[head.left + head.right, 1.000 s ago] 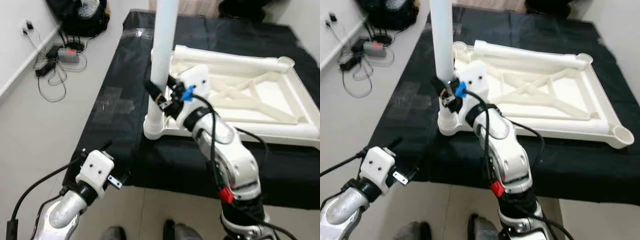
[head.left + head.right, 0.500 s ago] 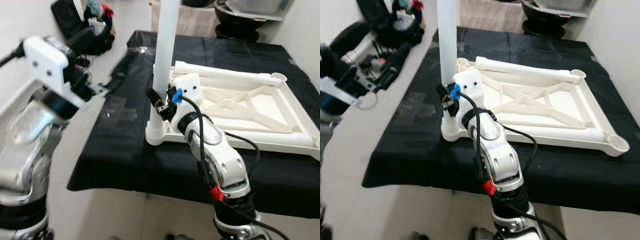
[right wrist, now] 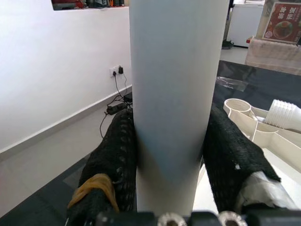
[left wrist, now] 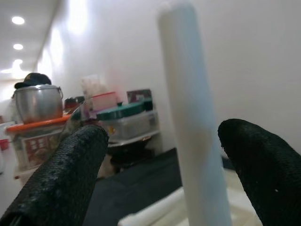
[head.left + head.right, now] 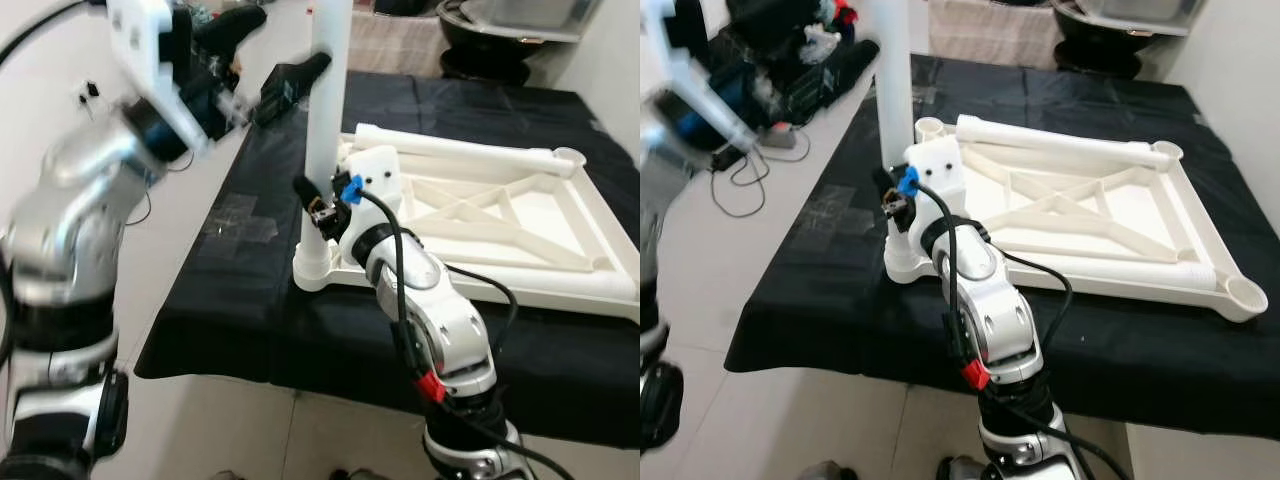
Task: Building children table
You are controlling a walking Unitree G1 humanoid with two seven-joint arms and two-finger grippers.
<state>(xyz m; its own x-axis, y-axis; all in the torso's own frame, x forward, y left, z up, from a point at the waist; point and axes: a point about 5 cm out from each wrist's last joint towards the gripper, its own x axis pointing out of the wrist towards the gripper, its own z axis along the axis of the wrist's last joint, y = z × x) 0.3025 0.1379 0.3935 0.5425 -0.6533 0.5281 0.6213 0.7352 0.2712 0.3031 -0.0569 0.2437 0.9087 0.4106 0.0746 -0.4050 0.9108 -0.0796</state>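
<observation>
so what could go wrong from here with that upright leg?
1. The right tool clamps the white leg low, near its corner socket; a push higher up could lever it crooked or tip the table frame.
2. The left tool is open and nearing the leg's upper part, blurred in the head views; closing off-centre may knock it sideways.
3. The socket sits near the black cloth's edge; the frame could slide.

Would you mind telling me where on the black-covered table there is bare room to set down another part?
The black cloth is bare along the robot's left, from the upright leg to the table edge, and across the far end behind the white tabletop frame. It is crowded where the right gripper clamps the leg in its corner socket; the left gripper is approaching it higher up.
</observation>
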